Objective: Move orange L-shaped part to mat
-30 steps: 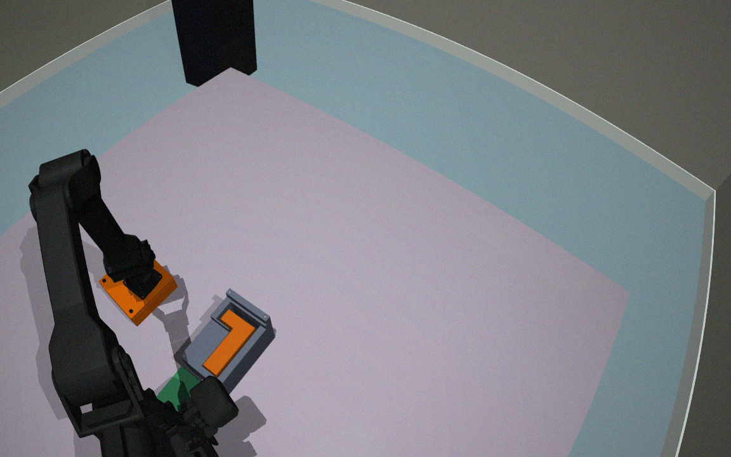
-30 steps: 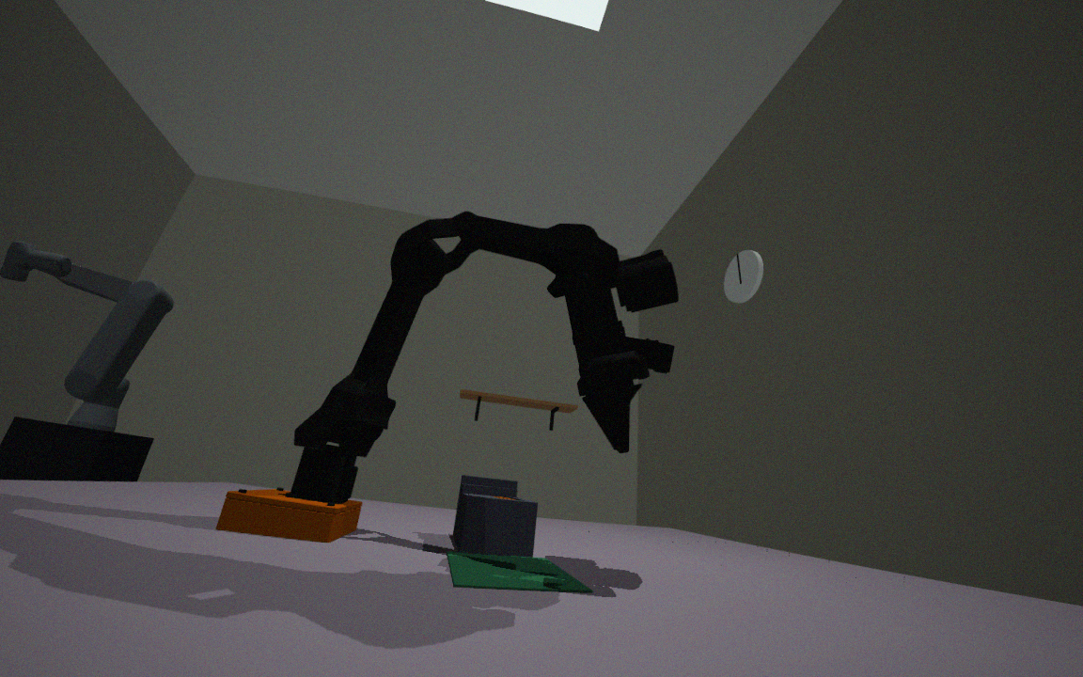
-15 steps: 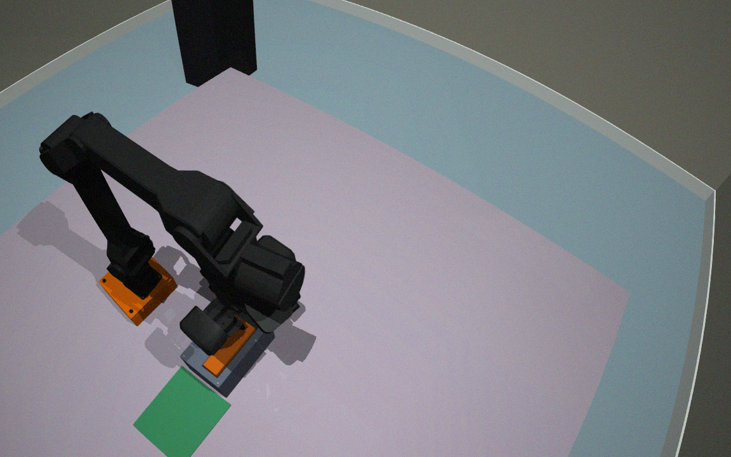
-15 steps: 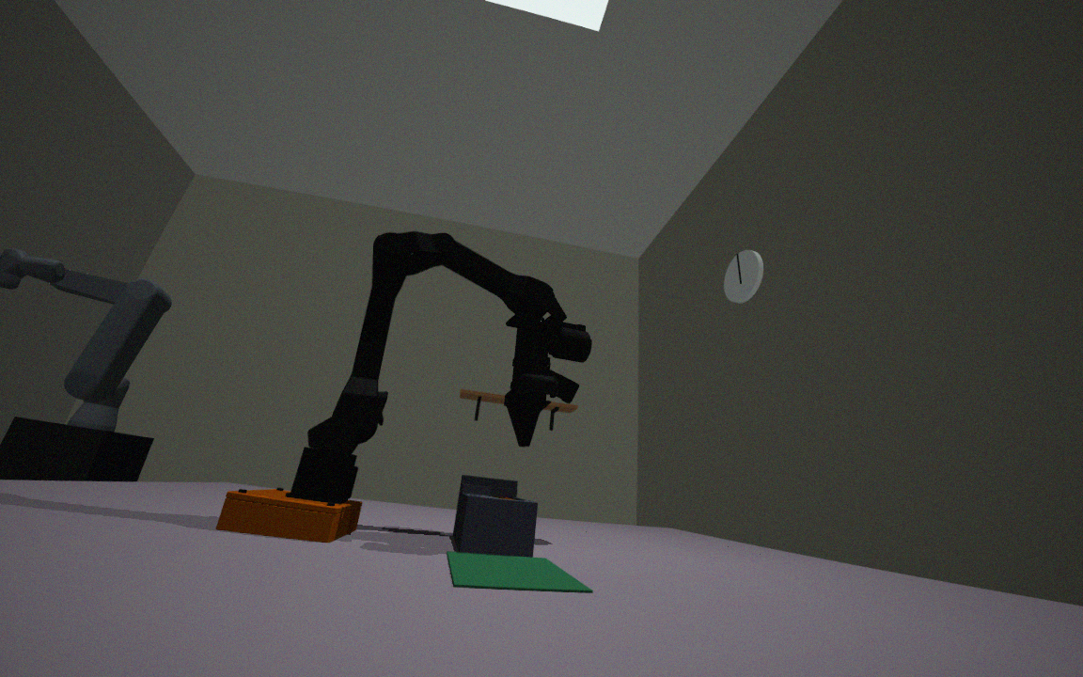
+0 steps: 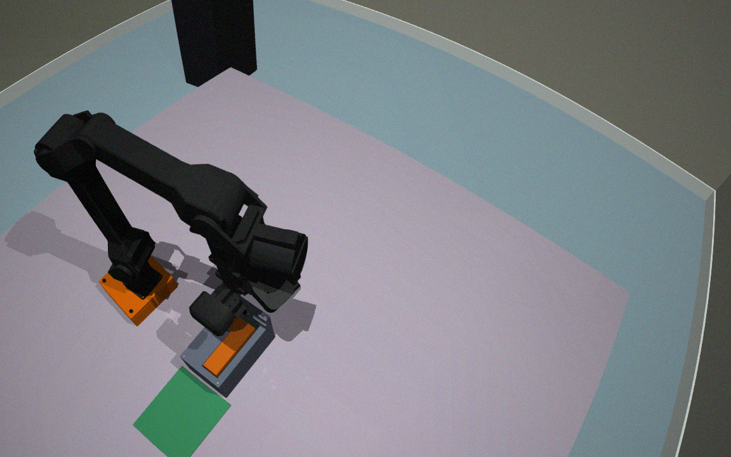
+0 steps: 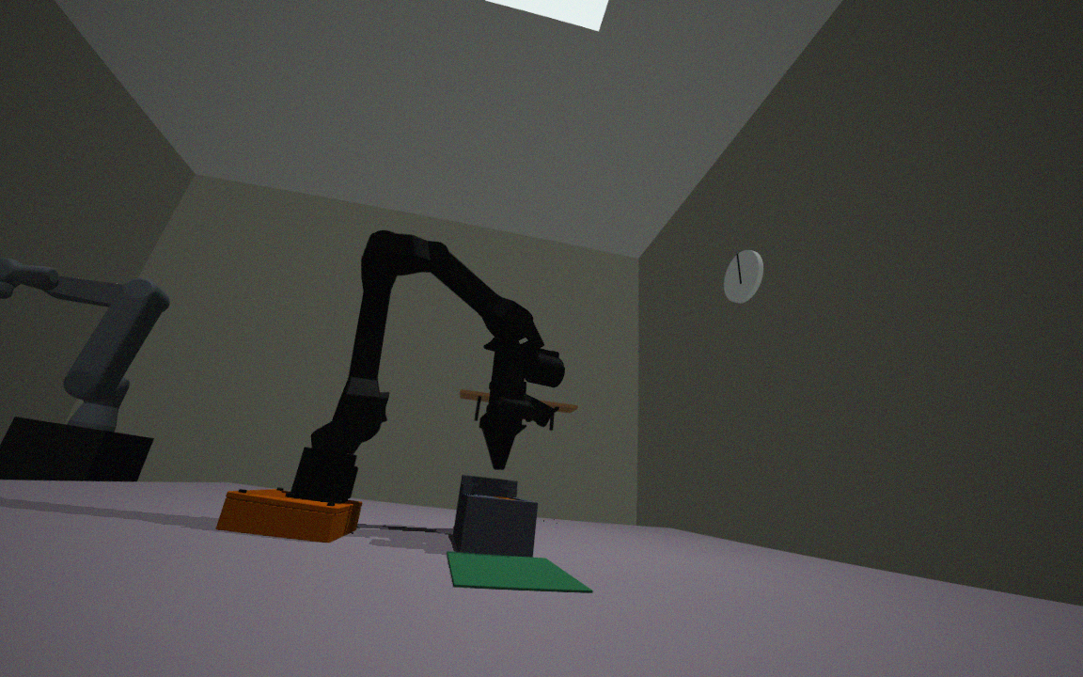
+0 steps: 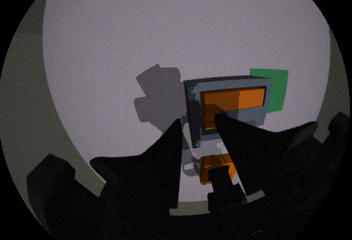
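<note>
Gripper [image 6: 499, 463] half-open, empty, hovering over the orange part's [image 5: 226, 351] L end in tray [image 5: 243, 369]; green mat [image 5: 181, 417] at 7 o'clock, lilac tabletop [image 5: 414, 255].

Top: high, looking steeply down on the tray [image 5: 243, 366].
Exterior: low near the table, facing the tray [image 6: 494, 526] side-on.
Wrist: close above the tray [image 7: 193, 113].
Shared: tray, mat [image 5: 181, 414].

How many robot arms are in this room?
2. A black arm stands on the orange base, its pincer hanging above the grey tray. A grey arm stands on a black block by the far-left wall. Others may be outside the views.
</note>
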You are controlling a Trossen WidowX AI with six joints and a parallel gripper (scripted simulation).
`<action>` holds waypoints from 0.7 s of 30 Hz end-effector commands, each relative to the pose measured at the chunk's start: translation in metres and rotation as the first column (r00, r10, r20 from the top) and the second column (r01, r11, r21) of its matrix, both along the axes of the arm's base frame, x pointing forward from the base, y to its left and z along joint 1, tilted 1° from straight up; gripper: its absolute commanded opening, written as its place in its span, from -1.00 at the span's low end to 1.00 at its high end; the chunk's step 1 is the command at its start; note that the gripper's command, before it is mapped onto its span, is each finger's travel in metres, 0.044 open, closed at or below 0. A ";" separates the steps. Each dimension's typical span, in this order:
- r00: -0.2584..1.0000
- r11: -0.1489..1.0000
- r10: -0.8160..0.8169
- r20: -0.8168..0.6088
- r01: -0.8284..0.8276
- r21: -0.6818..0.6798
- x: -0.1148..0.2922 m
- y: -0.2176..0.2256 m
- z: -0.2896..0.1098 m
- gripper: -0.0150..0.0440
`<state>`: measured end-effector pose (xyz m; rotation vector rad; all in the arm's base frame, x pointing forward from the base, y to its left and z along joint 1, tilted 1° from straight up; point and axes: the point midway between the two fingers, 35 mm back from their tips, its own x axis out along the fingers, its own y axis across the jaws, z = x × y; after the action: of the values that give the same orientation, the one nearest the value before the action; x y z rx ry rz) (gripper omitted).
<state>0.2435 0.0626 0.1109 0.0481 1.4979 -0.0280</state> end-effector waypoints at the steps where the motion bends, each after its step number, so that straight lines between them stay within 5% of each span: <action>1: 1.000 1.000 -0.005 -0.030 0.005 -0.012 -0.006 -0.002 -0.033 0.12; 21: 1.000 1.000 -0.005 -0.030 0.005 -0.012 -0.004 -0.002 -0.050 0.12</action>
<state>0.2421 0.0621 0.0703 0.0460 1.5085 -0.0311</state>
